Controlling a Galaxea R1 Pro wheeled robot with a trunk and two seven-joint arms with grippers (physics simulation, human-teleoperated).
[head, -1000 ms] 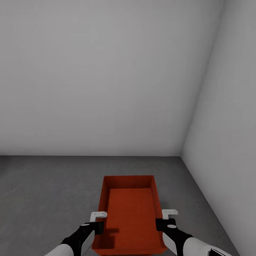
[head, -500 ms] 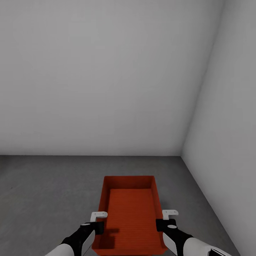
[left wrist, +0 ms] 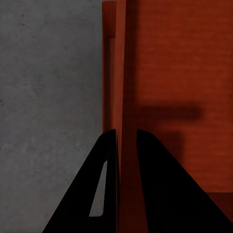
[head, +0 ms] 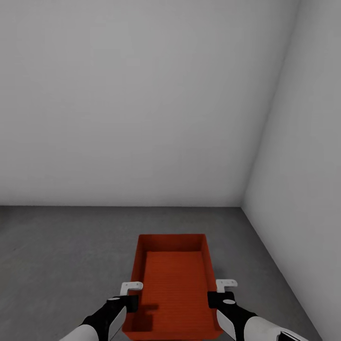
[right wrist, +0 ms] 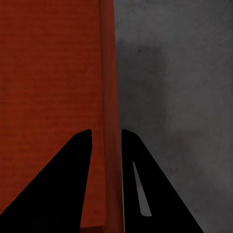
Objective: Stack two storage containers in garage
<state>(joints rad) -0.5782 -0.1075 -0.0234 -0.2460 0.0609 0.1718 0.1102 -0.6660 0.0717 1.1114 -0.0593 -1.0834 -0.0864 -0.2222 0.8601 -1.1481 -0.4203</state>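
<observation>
Left gripper [left wrist: 127,133] and right gripper [right wrist: 107,132] each pinch a side wall of the bin [head: 173,284], one finger inside, one outside; symmetric hold keeps it level above garage floor [head: 57,255], near the corner.

Two red-orange storage containers [head: 173,284] showing, one mostly hidden beneath the other; upper one's open top facing up, ribbed bottom bare, long axis running near to far. Sitting over the dark grey floor [head: 57,255] of the garage, near the right wall; contact with floor not discernible.

Two plain grey-white walls [head: 142,94] meet at a corner.
</observation>
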